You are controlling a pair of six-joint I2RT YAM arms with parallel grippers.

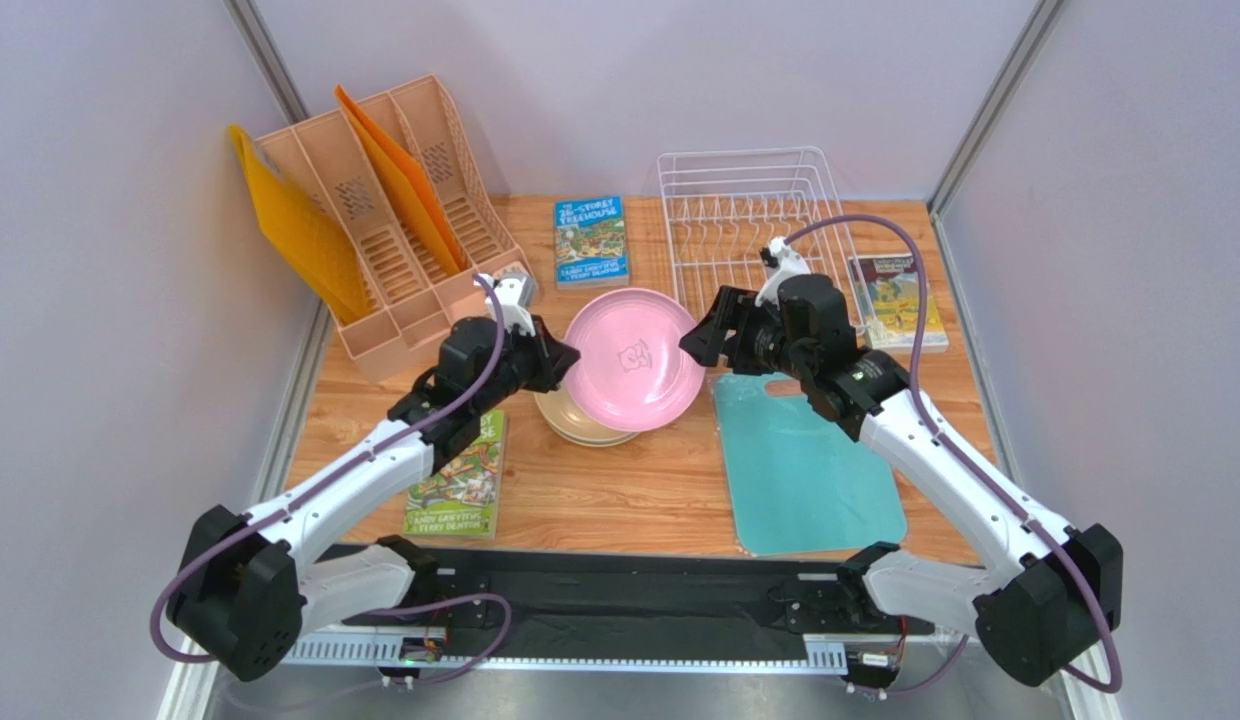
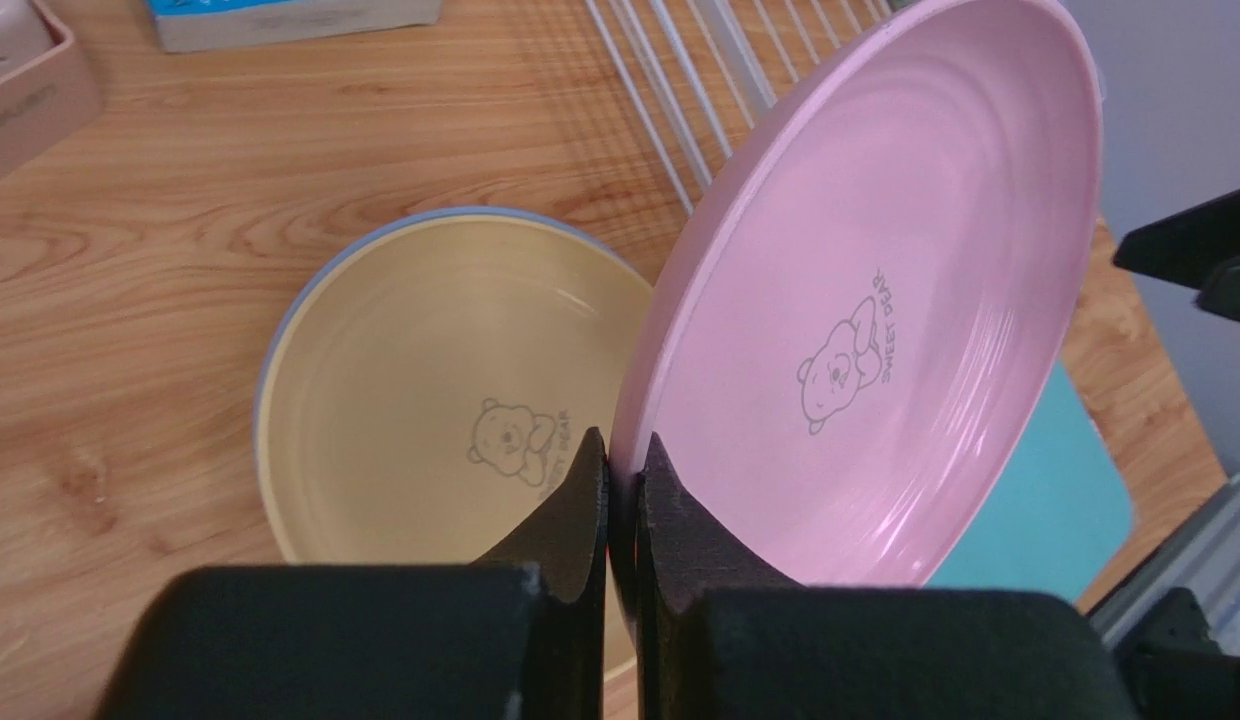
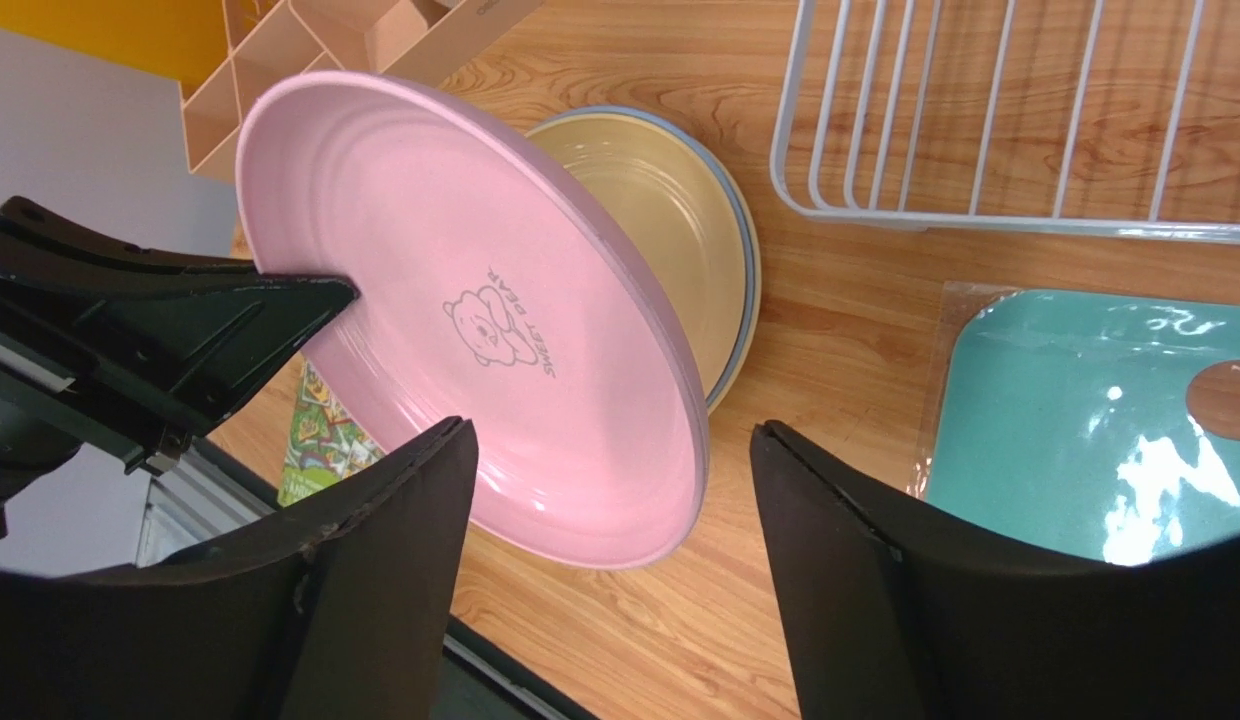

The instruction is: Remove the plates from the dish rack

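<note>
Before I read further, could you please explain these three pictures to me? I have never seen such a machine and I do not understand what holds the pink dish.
You see two robot arms fixed at the near edge of a wooden table. One picture looks down from above and behind them; the other two come from small cameras on each wrist, so the black shapes at the bottom are that arm's own fingers.

The left pincer is shut on the rim of the pink plate, holding it tilted above a stack of plates with a cream-yellow one on top. The right pincer is open, its fingers apart from the plate.

Also on the table: the white wire dish rack, with no plates in it, a teal cutting board, a peach file organizer with orange folders, and three books.
</note>
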